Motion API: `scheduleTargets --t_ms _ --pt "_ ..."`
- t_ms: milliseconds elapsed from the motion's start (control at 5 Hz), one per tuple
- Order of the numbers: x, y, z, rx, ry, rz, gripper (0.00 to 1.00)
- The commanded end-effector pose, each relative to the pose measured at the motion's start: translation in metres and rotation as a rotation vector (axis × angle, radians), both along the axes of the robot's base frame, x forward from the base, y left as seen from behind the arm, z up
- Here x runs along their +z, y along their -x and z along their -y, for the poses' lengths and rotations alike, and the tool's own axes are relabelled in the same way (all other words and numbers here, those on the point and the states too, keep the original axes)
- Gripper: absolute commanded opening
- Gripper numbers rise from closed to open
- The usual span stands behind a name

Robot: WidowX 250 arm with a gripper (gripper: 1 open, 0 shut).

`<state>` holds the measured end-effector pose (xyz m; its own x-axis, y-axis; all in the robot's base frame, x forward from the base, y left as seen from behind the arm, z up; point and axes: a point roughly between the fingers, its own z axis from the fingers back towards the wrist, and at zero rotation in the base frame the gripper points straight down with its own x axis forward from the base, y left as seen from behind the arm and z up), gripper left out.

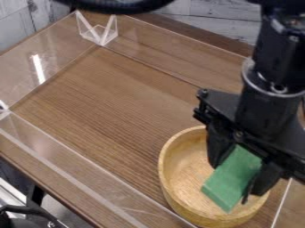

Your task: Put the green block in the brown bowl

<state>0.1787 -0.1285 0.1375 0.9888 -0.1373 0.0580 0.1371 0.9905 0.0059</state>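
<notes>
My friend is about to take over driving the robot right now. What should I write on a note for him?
Gripper: shut on the green block, pointing down.
Green block: held tilted, low over the inside of the brown bowl; I cannot tell whether its bottom end touches the bowl floor.
Brown bowl: on the wooden table, near the front right corner.
Done: block picked up and carried over the bowl.
Left: let go so the block rests in the bowl, then lift the arm away.

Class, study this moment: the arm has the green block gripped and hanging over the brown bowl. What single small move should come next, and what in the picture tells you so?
Probably open the jaws and let go. The gripper is shut on the green block, which hangs inside the rim of the brown bowl, its lower end close above the bowl's floor. Whether it touches the floor yet cannot be told, so a slight further lowering first may be sensible.
</notes>
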Motion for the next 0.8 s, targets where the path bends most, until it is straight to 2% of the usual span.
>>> scheduleTargets --t_ms 0,600 --pt "0.008 -0.004 -0.003 0.018 0.034 0.057 0.0" --pt "-0.005 -0.009 -0.009 0.055 0.057 0.078 0.0"
